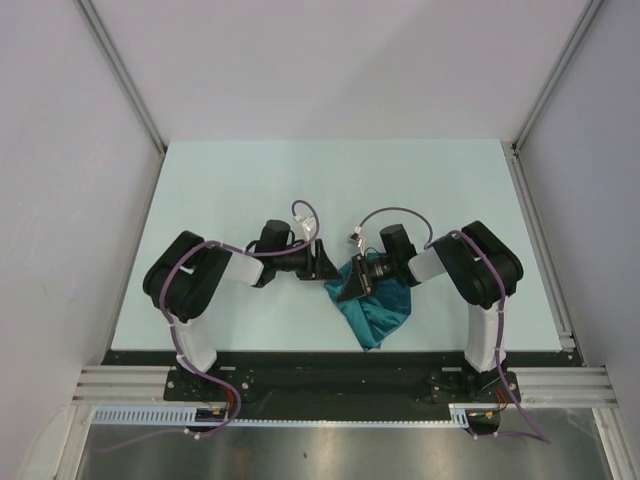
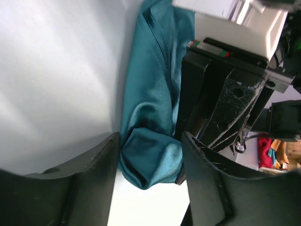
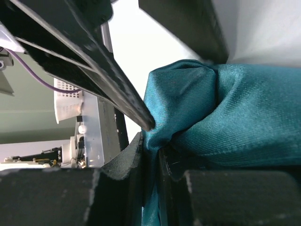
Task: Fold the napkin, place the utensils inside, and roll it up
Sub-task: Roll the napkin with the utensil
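Napkin: I see the napkin (image 1: 378, 310) bunched in a loose teal heap on the tabletop (image 1: 230, 190). It lies near the front edge, a little right of centre, between the two arms and closer to the right one.

Napkin shape: it is crumpled rather than flat, with a narrow tail trailing toward the arm bases. The top external view shows no clean fold line.

Right hand: my right hand (image 3: 150, 146) comes in from the right onto the heap's upper left corner. On its wrist camera the jaws stand almost together, with a thin ridge of cloth pinched in the slot between them. It is clamped on the napkin.

Left hand: my left hand (image 2: 150, 139) reaches in from the left and meets the same corner, just beside the right hand. Its fingers (image 2: 89, 174) stand well apart.

Between the left fingers: a rounded, shiny fold of the napkin fills the gap and appears to touch both inner faces. I cannot tell whether they press on it.

Hands together: the left hand's dark finger crosses the right wrist view diagonally, its tip resting against the cloth just above the right hand's pinch.
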